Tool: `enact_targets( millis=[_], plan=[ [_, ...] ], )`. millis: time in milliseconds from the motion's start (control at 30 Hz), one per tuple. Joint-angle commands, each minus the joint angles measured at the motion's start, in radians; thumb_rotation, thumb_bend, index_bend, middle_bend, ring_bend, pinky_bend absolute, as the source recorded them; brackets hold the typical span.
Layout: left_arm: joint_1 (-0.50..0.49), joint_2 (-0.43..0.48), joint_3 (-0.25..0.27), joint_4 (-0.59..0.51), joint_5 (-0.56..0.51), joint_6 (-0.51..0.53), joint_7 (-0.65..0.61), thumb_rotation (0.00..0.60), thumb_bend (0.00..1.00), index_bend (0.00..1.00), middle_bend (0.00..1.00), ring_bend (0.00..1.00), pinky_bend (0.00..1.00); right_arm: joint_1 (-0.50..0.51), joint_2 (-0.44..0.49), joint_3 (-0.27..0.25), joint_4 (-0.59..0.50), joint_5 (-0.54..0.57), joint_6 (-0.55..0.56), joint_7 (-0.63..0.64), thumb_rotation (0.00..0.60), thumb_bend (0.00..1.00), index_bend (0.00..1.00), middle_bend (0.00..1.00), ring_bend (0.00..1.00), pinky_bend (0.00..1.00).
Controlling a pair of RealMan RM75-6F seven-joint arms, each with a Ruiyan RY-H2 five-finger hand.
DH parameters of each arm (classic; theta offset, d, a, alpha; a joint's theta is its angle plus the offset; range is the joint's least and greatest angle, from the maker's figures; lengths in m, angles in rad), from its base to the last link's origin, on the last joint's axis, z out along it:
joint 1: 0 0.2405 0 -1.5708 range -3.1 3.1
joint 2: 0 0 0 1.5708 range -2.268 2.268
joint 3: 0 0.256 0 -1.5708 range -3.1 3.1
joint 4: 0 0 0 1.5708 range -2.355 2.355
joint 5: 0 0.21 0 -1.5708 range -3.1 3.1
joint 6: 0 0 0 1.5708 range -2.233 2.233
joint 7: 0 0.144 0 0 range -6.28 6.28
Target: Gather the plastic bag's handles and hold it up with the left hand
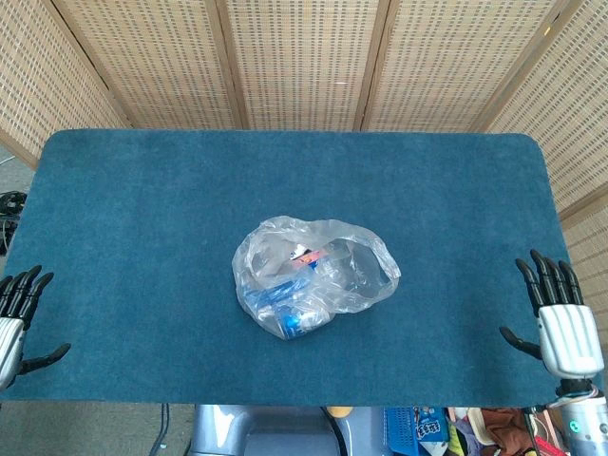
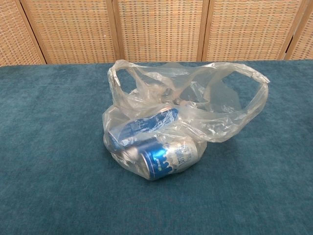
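Plastic bag (image 1: 313,277) lies near the middle of the blue counter (image 1: 142,190), slightly toward the 6 o'clock edge in the head view. It is clear and slumped; the chest view shows blue cans (image 2: 164,156) inside it, lying on their sides at the near end.

Handles: left handle loop (image 2: 115,78) stands up at about 10 o'clock of the bag body in the chest view; right handle loop (image 2: 254,93) sags wide toward 2–3 o'clock. The two loops are well apart, not gathered.

Left hand (image 1: 14,318) sits at the 8 o'clock corner of the counter, fingers spread, holding nothing. Right hand (image 1: 560,323) sits at the 4 o'clock corner, fingers spread, holding nothing. Both are well apart from the bag. Neither shows in the chest view.

Judgement: gathering not yet begun.

Risks from here:
- Film is thin and slack; fingers may close on one handle only, so the bag would hang lopsided and the mouth would gape.
- Cans sit low at one end; an uneven lift could let them roll toward the opening.
- The sagging right loop lies close to the counter; fingers may press it flat against the cloth rather than hook under it.
- Pinching body film instead of a handle could stretch or tear it.
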State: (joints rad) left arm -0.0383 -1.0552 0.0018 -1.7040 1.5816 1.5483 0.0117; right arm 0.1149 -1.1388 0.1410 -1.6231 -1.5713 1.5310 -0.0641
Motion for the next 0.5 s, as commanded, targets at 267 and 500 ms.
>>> enact_targets(
  millis=[267,500],
  plan=[
    [-0.010,-0.007,-0.024,-0.004,-0.037,-0.010,0.010,0.600,0.15,0.00,0.00,0.00,0.00,0.288,-0.126,0.052,0.386,-0.061,-0.275,0.338,0.600,0.00,0.00,0.00,0.00,0.00],
    [-0.020,-0.009,-0.047,-0.002,-0.090,-0.033,0.014,0.600,0.15,0.00,0.00,0.00,0.00,0.406,-0.262,0.043,0.509,-0.047,-0.396,0.414,0.600,0.00,0.00,0.00,0.00,0.00]
  ],
)
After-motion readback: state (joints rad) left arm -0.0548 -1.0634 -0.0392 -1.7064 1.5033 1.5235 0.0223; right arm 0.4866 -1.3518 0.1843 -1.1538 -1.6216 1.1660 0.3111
